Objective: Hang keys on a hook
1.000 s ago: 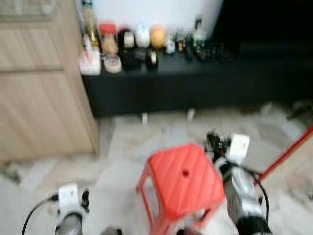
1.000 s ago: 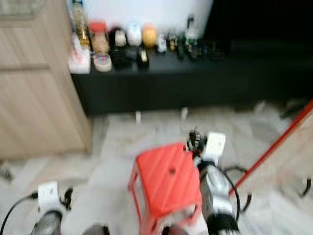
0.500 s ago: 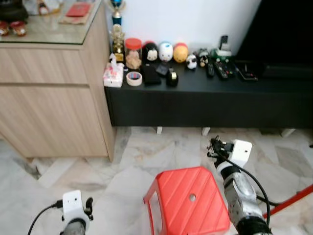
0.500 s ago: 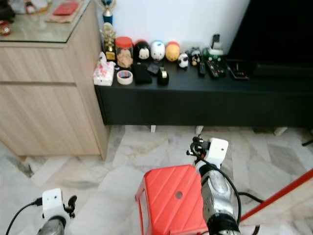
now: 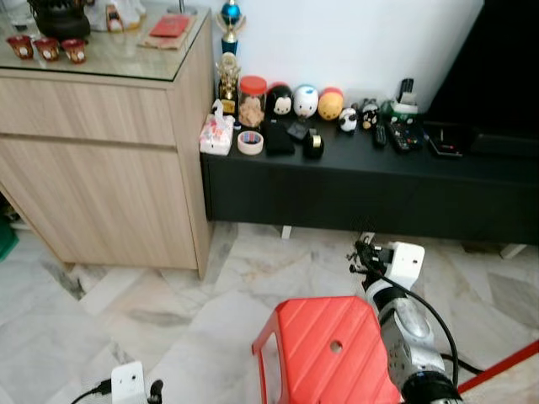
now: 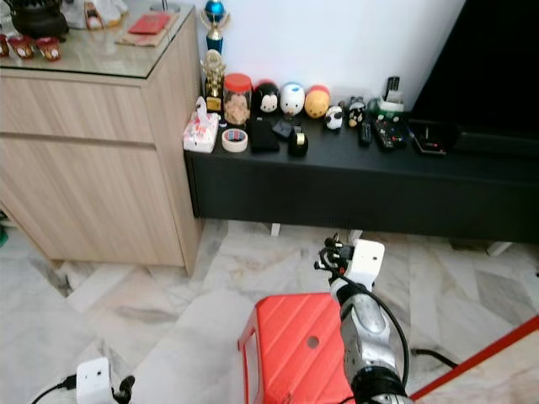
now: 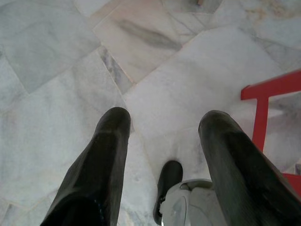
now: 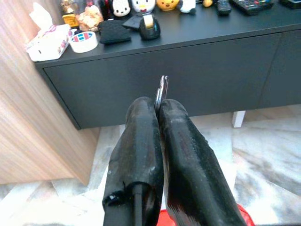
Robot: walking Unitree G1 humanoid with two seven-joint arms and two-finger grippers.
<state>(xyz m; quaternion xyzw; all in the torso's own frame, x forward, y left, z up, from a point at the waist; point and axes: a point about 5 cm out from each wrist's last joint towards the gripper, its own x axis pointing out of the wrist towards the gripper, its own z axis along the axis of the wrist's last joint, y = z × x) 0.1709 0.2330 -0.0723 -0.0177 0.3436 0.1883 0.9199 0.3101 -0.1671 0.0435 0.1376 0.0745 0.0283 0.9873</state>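
Note:
My right gripper [image 8: 159,106] is shut on the keys; a thin metal key tip [image 8: 162,89] sticks out between its black fingers. In the left eye view this gripper [image 5: 364,255] is held out above the marble floor, just past the red stool [image 5: 328,349] and short of the black low console [image 5: 362,181]. My left gripper [image 7: 164,122] hangs low by my side over the floor tiles, open, with nothing between its fingers. Its wrist unit [image 5: 126,385] sits at the bottom edge of the left eye view.
The console top carries figurines [image 5: 306,101], a tape roll [image 5: 249,142], a tissue pack [image 5: 217,135] and remotes [image 5: 404,130]. A wooden cabinet [image 5: 101,168] with a glass top stands to the left. A red pole [image 5: 505,370] lies at the lower right.
The camera has tilted up and steadied, so the blur is gone and cabinet and console appear lower and sharper. My right gripper stays shut on the keys; the left arm sits lower in view.

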